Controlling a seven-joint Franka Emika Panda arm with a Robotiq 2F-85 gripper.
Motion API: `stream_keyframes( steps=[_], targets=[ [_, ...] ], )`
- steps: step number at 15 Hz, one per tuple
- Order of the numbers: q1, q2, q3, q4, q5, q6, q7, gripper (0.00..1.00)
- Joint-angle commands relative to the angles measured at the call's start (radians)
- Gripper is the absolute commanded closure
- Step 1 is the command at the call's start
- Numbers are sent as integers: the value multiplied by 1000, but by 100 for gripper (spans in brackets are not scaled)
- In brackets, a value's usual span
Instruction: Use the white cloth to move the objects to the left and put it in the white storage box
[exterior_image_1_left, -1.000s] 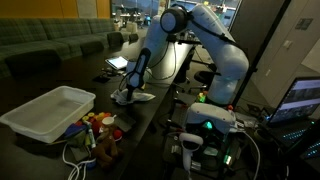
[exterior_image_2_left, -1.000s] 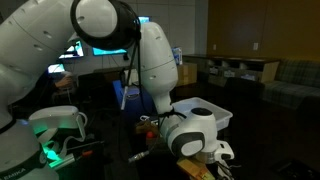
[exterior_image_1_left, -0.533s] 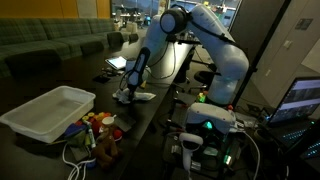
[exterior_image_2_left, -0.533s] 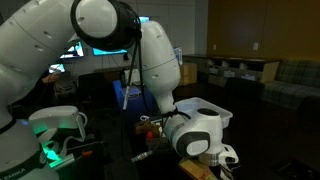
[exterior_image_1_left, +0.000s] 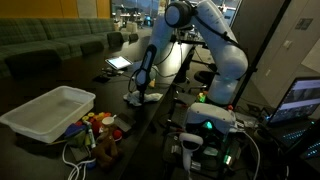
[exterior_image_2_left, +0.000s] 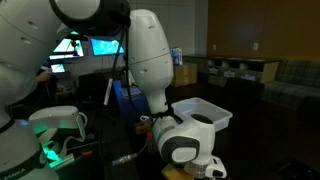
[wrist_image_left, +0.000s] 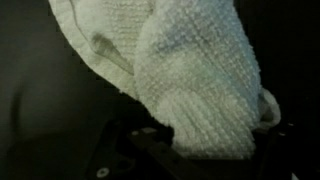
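In the wrist view the knitted white cloth (wrist_image_left: 190, 70) fills most of the picture, bunched up between the dark fingers of my gripper (wrist_image_left: 200, 140), which is shut on it. In an exterior view the gripper (exterior_image_1_left: 139, 88) points down at the dark table and the cloth (exterior_image_1_left: 143, 98) lies under it on the tabletop. The white storage box (exterior_image_1_left: 48, 110) stands well off to the left of the cloth, with the small colourful objects (exterior_image_1_left: 95, 124) piled beside its right corner. From the opposite side, the box (exterior_image_2_left: 208, 110) shows behind the arm.
A laptop (exterior_image_1_left: 118, 63) lies open to the right of the table. Cables and a plush toy (exterior_image_1_left: 102, 150) lie near the front edge. Green-lit equipment (exterior_image_1_left: 205, 125) stands to the right of the table. Sofas line the background.
The jaws have closed on the white cloth. The arm has shifted slightly right and downward.
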Motion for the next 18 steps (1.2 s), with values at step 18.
stream_keyframes(
  steps=[18],
  targets=[
    [353,-84,81,-304,-190,152,86,90]
  ],
)
